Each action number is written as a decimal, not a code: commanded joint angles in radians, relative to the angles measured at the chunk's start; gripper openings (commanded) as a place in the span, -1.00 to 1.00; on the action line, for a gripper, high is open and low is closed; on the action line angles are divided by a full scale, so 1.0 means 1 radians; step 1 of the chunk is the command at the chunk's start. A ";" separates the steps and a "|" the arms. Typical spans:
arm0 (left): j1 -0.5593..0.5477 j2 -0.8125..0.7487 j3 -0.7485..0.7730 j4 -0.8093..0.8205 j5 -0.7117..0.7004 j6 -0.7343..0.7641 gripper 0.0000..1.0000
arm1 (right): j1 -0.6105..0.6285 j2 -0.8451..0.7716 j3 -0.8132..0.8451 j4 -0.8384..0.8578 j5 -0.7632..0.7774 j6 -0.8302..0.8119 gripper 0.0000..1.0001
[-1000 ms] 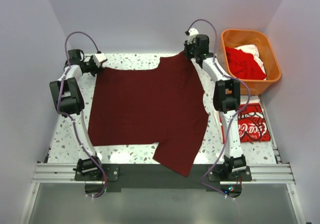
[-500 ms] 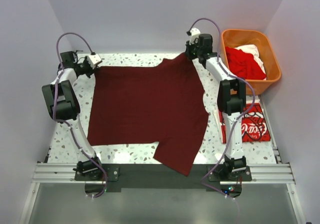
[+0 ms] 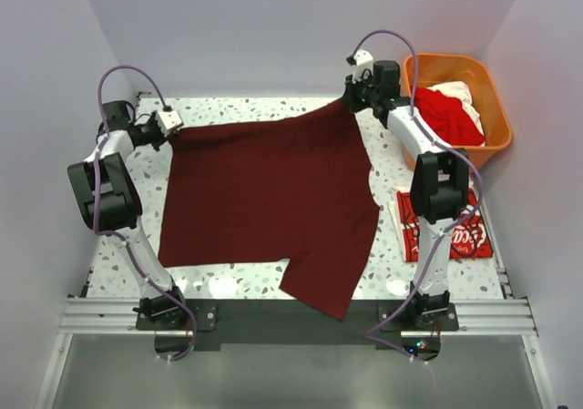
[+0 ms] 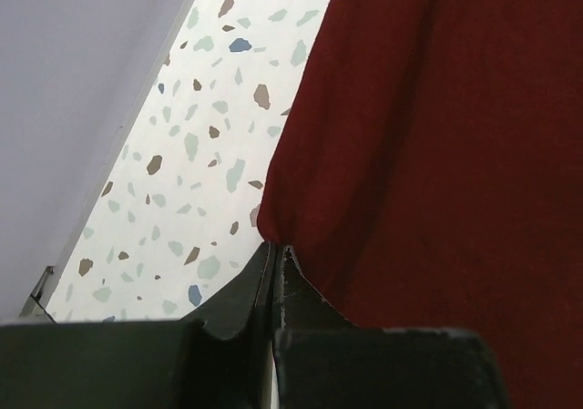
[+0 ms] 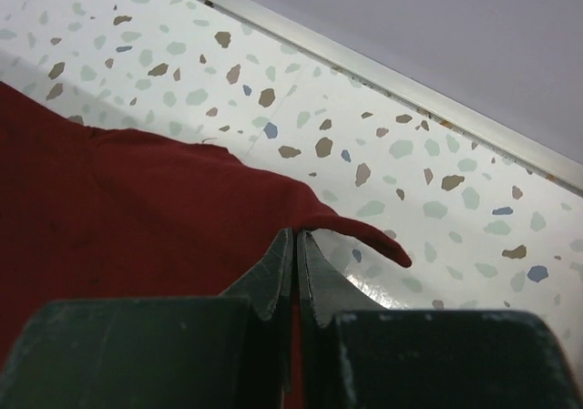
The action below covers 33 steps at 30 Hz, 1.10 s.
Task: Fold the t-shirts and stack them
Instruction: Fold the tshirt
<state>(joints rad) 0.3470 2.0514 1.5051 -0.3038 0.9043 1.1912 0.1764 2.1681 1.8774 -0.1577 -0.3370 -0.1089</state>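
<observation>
The dark maroon t-shirt [image 3: 264,199] lies spread over the speckled table, one sleeve hanging over the near edge. My left gripper [image 3: 170,127] is shut on its far left corner, and the wrist view shows cloth [image 4: 428,145] pinched at the fingertips [image 4: 276,248]. My right gripper [image 3: 350,101] is shut on its far right corner, a cloth edge [image 5: 164,199] pinched at the tips [image 5: 297,233]. A folded red Coca-Cola t-shirt [image 3: 453,225] lies flat at the right. More red and white t-shirts [image 3: 446,113] sit in the basket.
An orange plastic basket [image 3: 496,122] stands at the far right corner, just right of my right arm. White walls close the table at the back and both sides. The metal rail [image 3: 291,313] with both arm bases runs along the near edge.
Both grippers have moved outward, the left further left and the right further right, pulling the far edge of the maroon shirt wider and straighter.
</observation>
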 commanded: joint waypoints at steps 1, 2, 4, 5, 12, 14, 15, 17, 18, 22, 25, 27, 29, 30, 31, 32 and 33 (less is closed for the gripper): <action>0.023 -0.076 -0.029 -0.008 0.045 0.070 -1.00 | -0.005 -0.103 -0.053 0.007 -0.030 -0.028 -1.00; 0.027 -0.086 -0.034 -0.008 0.047 0.073 -1.00 | -0.005 -0.128 -0.081 0.007 -0.033 -0.029 -1.00; 0.038 -0.096 -0.043 -0.008 0.054 0.079 -1.00 | -0.006 -0.149 -0.110 0.004 -0.034 -0.031 -1.00; 0.041 -0.105 -0.045 -0.014 0.056 0.082 -1.00 | -0.005 -0.159 -0.135 0.004 -0.037 -0.032 -1.00; 0.055 -0.125 -0.048 -0.175 0.074 0.253 -1.00 | -0.005 -0.252 -0.230 -0.017 -0.053 -0.051 -1.00; 0.056 -0.129 -0.051 -0.228 0.073 0.292 -1.00 | -0.005 -0.270 -0.257 -0.026 -0.059 -0.058 -1.00; 0.056 -0.131 -0.054 -0.241 0.070 0.324 -1.00 | -0.005 -0.280 -0.268 -0.029 -0.062 -0.063 -1.00; 0.058 -0.134 -0.065 -0.268 0.068 0.363 -1.00 | -0.005 -0.306 -0.297 -0.036 -0.068 -0.077 -1.00; 0.058 -0.135 -0.068 -0.280 0.067 0.378 -1.00 | -0.003 -0.315 -0.307 -0.046 -0.069 -0.081 -1.00; 0.064 -0.143 -0.080 -0.319 0.058 0.435 -1.00 | -0.005 -0.352 -0.360 -0.075 -0.094 -0.084 -1.00; 0.067 -0.149 -0.091 -0.331 0.045 0.473 -1.00 | 0.000 -0.367 -0.406 -0.091 -0.108 -0.075 -1.00; 0.072 -0.145 -0.085 -0.350 0.038 0.511 -1.00 | 0.006 -0.386 -0.429 -0.094 -0.109 -0.083 -1.00; 0.073 -0.140 -0.080 -0.379 0.033 0.541 -1.00 | 0.008 -0.404 -0.460 -0.095 -0.108 -0.086 -1.00; 0.073 -0.137 -0.075 -0.385 0.030 0.547 -1.00 | 0.008 -0.407 -0.468 -0.098 -0.109 -0.089 -1.00; 0.073 -0.131 -0.074 -0.402 0.027 0.556 -1.00 | 0.011 -0.410 -0.480 -0.103 -0.109 -0.094 -1.00; 0.073 -0.129 -0.072 -0.415 0.022 0.582 -1.00 | 0.012 -0.412 -0.488 -0.105 -0.111 -0.098 -1.00; 0.073 -0.125 -0.074 -0.426 0.013 0.597 -1.00 | 0.014 -0.413 -0.494 -0.112 -0.111 -0.109 -1.00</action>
<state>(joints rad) 0.4072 1.9629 1.4204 -0.6708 0.9195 1.6913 0.1833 1.8187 1.3983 -0.2626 -0.4198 -0.1806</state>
